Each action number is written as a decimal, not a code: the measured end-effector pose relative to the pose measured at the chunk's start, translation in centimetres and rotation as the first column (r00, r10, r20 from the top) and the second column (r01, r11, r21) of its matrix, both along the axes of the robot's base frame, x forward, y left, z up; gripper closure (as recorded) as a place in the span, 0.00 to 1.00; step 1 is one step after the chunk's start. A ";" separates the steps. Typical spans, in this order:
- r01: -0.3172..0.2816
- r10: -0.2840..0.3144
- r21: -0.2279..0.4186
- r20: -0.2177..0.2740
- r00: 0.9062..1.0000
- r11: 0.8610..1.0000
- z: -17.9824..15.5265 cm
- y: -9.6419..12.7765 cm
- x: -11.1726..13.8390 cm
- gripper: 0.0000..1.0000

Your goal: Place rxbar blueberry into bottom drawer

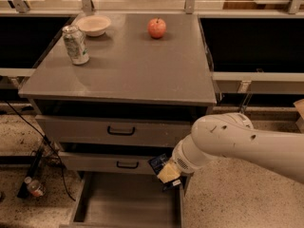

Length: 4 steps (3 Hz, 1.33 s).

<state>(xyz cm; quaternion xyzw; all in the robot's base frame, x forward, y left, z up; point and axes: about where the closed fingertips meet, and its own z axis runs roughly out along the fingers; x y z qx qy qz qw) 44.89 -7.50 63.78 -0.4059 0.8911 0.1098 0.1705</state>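
Observation:
The bottom drawer point(118, 201) is pulled open below two closed upper drawers, showing a plain grey floor. My gripper point(167, 174) hangs at the end of the white arm, over the drawer's right rear part, just in front of the middle drawer. It is shut on the rxbar blueberry point(159, 164), a dark navy bar whose end sticks out to the left of the gripper. The bar is above the drawer floor, not touching it.
On the cabinet top point(137, 70) stand a soda can point(76, 44), a white bowl point(93, 24) and a red apple point(156, 27). The two upper drawers point(118, 131) have black handles. Cables and a small bottle point(34, 187) lie on the floor at left.

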 end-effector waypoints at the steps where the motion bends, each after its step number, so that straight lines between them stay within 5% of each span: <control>1: 0.019 -0.018 0.017 -0.049 0.999 1.000 -3.4 0.9 1.1 1.00; 3: 0.037 -0.035 0.042 -0.058 0.998 0.998 -4.7 1.3 1.1 1.00; 4: 0.046 -0.038 0.086 -0.094 0.995 0.995 -8.1 2.7 1.5 1.00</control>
